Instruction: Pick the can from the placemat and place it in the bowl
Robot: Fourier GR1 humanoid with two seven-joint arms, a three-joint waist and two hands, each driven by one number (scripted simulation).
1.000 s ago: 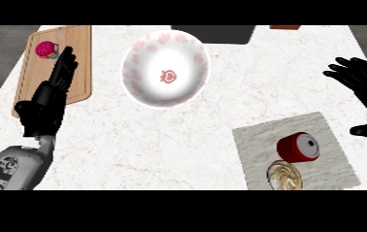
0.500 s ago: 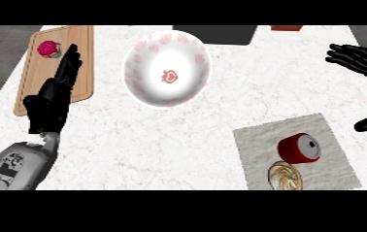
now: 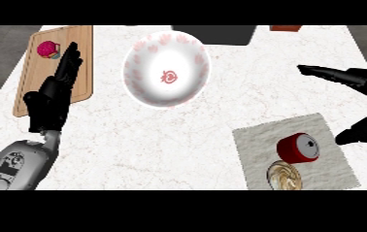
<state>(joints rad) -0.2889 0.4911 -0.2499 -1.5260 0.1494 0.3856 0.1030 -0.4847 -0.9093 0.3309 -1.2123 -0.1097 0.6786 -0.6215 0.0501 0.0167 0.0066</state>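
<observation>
Right hand point(image 3: 342, 74) spread above can point(image 3: 299, 148); left hand point(image 3: 54, 95) open.

No readable text shows; the bowl point(image 3: 167, 70) bears only a red emblem and pink marks around its inside.

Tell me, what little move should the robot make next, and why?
Probably bring the right robot hand down and inward toward the red can. The can stands upright on the grey placemat, nothing is touching it, and the white bowl has nothing in it yet. That hand is open at the right edge, the nearer one; the left robot hand rests open by the wooden board.
</observation>
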